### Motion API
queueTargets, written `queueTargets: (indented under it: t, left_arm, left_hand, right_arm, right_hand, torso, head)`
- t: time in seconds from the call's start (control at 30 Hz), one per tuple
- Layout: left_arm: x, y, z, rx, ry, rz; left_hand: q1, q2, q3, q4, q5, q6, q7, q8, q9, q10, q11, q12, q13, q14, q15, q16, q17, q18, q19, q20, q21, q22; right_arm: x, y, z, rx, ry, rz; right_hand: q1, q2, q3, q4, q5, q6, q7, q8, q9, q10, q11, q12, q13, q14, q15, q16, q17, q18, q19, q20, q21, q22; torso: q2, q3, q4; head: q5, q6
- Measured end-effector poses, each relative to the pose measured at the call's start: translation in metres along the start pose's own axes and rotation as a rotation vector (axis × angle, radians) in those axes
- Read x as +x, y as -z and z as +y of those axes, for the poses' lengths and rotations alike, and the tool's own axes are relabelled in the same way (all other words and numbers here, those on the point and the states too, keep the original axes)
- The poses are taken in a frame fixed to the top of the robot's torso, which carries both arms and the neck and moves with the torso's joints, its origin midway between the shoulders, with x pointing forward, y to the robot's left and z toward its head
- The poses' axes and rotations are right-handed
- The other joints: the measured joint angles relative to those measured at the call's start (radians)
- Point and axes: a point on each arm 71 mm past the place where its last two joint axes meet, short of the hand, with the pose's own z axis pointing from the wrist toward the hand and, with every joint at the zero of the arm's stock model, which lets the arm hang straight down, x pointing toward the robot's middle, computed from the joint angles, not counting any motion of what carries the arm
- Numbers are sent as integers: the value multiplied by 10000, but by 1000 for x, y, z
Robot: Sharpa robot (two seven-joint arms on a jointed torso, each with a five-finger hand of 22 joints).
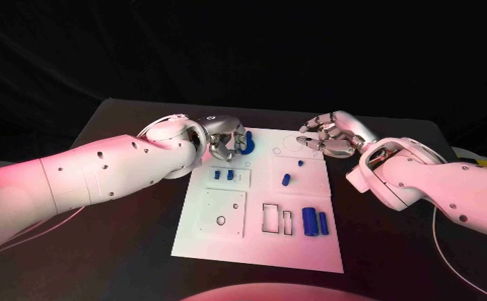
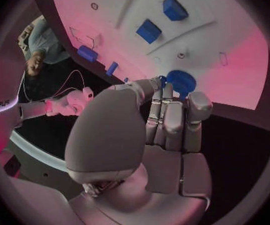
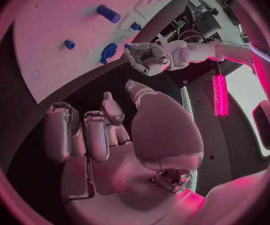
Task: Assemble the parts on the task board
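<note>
The white task board [image 1: 203, 234] lies in the middle of the black table. My left hand [image 1: 225, 136] is at the board's far left corner, and its fingertips [image 2: 166, 92] are beside a blue round part [image 1: 247, 144] [image 2: 180, 81] on the board. My right hand [image 1: 330, 136] [image 3: 109, 135] hovers at the board's far right corner with its fingers apart and nothing in it. In the right wrist view my left hand [image 3: 149, 57] shows beside the round part [image 3: 107, 52]. Two small blue blocks [image 1: 223, 173] [image 2: 149, 31] sit in the board's left half.
Two blue cylinders [image 1: 316, 222] lie side by side at the board's near right, beside rectangular cut-outs [image 1: 272, 218]. A short blue piece [image 1: 287, 178] and a tiny blue one [image 1: 301, 162] lie near the board's middle. Bare black table [image 1: 112, 259] surrounds the board.
</note>
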Motion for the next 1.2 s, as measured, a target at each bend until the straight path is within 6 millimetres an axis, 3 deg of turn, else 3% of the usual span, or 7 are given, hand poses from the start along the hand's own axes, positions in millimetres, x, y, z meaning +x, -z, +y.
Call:
queueTargets:
  t: [0.37,0.67,1.2]
  left_arm:
    - [-4,15,20,-592,430,177]
    - [1,15,24,-748,586,433]
    - [7,13,27,-898,632,660]
  left_hand:
    - [-1,-1,-1,1,-2,-1,0,0,4,11,10,-76,0,0,0,0,0,0,-1,0,0,-12]
    - [-14,-14,-1,1,-5,-1,-1,0,2,12,9,-94,-2,0,0,0,0,0,-1,0,0,-12]
    - [-39,-40,-2,2,-11,-1,-1,-42,0,67,-46,-146,-15,-1,0,0,-50,0,-1,0,0,-21]
  right_arm:
    - [-1,1,-1,23,7,-20]
    - [-1,1,-1,22,3,-17]
    - [-1,1,-1,27,3,-21]
  right_hand:
    - [0,0,0,0,0,0,0,0,-1,0,0,0,0,0,0,0,-1,0,0,0,0,-1]
    - [0,0,0,0,0,0,0,0,-1,0,0,0,0,0,0,0,-2,0,0,0,0,4]
    - [0,0,-2,10,0,0,0,-1,0,0,0,0,0,0,0,0,-3,0,0,0,0,6]
  torso:
    - [3,-11,7]
    - [12,-20,-6]
    - [14,-4,-16]
  head:
    - [2,-27]
    - [55,-35]
    - [58,-71]
